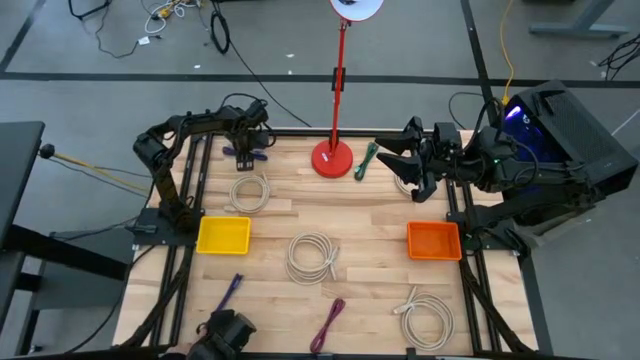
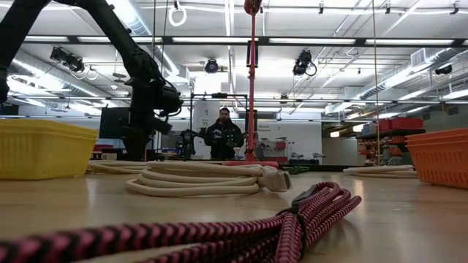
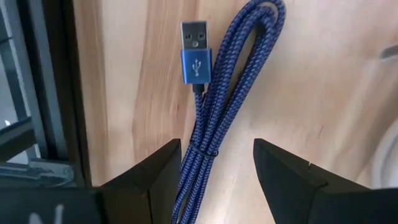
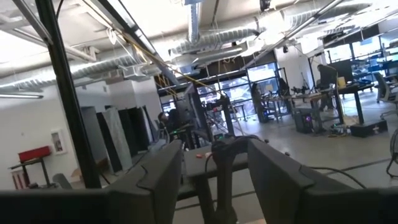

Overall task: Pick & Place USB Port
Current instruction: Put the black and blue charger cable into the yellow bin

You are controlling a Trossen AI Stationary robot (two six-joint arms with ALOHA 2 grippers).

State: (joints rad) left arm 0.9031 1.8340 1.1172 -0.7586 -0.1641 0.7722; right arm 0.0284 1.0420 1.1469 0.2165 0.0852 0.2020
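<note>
A blue braided USB cable (image 3: 233,81), folded into a bundle, lies flat on the wooden table near its far left corner (image 1: 247,155). Its USB-A plug (image 3: 194,53) points away from the wrist camera. My left gripper (image 3: 217,146) points down over the bundle, open, with one finger on each side. The strands run close along one finger (image 3: 163,171). I cannot see any touch. My right gripper (image 1: 405,160) is open and held above the table's far right part. In its wrist view (image 4: 214,152) it faces the room.
The yellow bin (image 1: 223,235) sits at the left and the orange bin (image 1: 434,240) at the right. White coiled cables (image 1: 250,192) (image 1: 312,255) (image 1: 425,315), a green cable (image 1: 367,160), a purple cable (image 1: 230,290) and a magenta cable (image 1: 328,325) lie about. A red lamp base (image 1: 332,158) stands at the far edge. A person (image 2: 223,135) stands beyond the table.
</note>
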